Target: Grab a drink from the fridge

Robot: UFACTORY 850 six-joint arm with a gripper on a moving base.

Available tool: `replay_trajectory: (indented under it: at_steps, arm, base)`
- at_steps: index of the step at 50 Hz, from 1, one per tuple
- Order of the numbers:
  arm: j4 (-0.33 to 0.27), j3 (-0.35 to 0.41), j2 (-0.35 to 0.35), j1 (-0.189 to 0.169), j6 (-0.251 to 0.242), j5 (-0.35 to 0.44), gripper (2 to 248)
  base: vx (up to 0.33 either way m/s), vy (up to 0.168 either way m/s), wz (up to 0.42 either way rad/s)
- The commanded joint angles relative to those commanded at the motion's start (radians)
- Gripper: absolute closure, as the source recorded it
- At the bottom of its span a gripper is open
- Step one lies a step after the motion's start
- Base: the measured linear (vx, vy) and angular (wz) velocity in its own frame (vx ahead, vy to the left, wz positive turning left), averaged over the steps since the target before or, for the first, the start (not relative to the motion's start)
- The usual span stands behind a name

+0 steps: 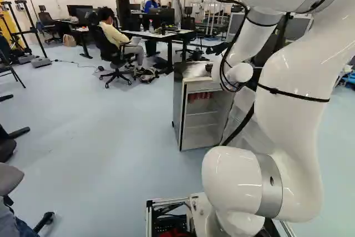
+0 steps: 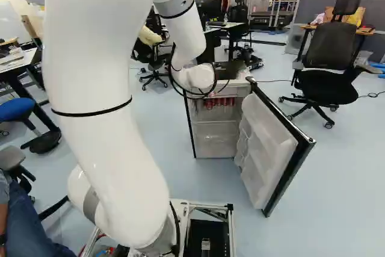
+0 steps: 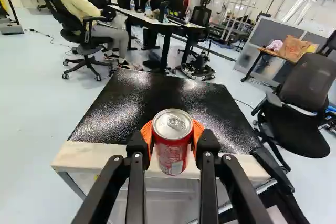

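Observation:
A red can with a silver lid (image 3: 172,141) stands upright between the orange pads of my gripper (image 3: 172,139), which is shut on it from two sides. Can and gripper are over the front edge of the fridge's black top (image 3: 157,100). The white wrist of my arm hides the gripper in the base views. The fridge (image 1: 201,112) has its front open. Its door (image 2: 271,154) stands swung out at the right of the right base view. Several red cans (image 2: 219,103) show on the upper shelf inside.
A person sits on an office chair beyond the fridge, by a desk (image 3: 152,22) with bottles. An empty black chair (image 2: 328,85) stands beyond the door. Another person's leg shows beside the base, at the left of both base views.

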Motion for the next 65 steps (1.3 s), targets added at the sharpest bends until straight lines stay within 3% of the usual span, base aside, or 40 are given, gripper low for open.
replay_trajectory:
  at_steps: [28, 65]
  arm:
    - [0.031, -0.055, -0.046, 0.039, 0.000, -0.011, 154]
    - [0.160, -0.104, -0.087, 0.090, 0.000, -0.080, 154]
  base:
    - [0.000, 0.000, 0.000]
    - [0.000, 0.000, 0.000]
